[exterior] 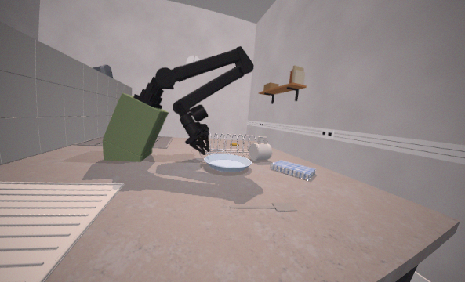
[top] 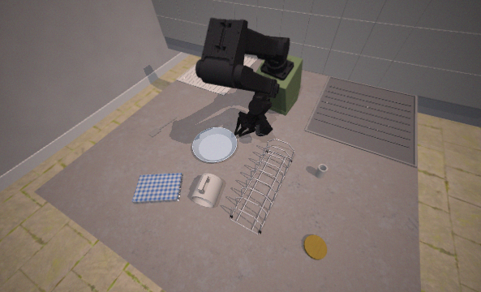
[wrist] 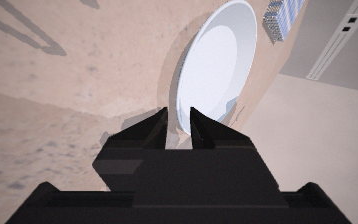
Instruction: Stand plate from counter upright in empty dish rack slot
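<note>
Plate [top: 214, 144] lies flat on the surface beside the dish rack [top: 260, 184], rigid, glossy and likely slick and breakable, its raised rim the only purchase, and the jaws, part open around nothing, straddle that near edge.

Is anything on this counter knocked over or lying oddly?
Yes: the cream mug lies on its side between the checked cloth and the dish rack. The plate lies flat, not yet racked. Nothing looks spilled or broken.
</note>
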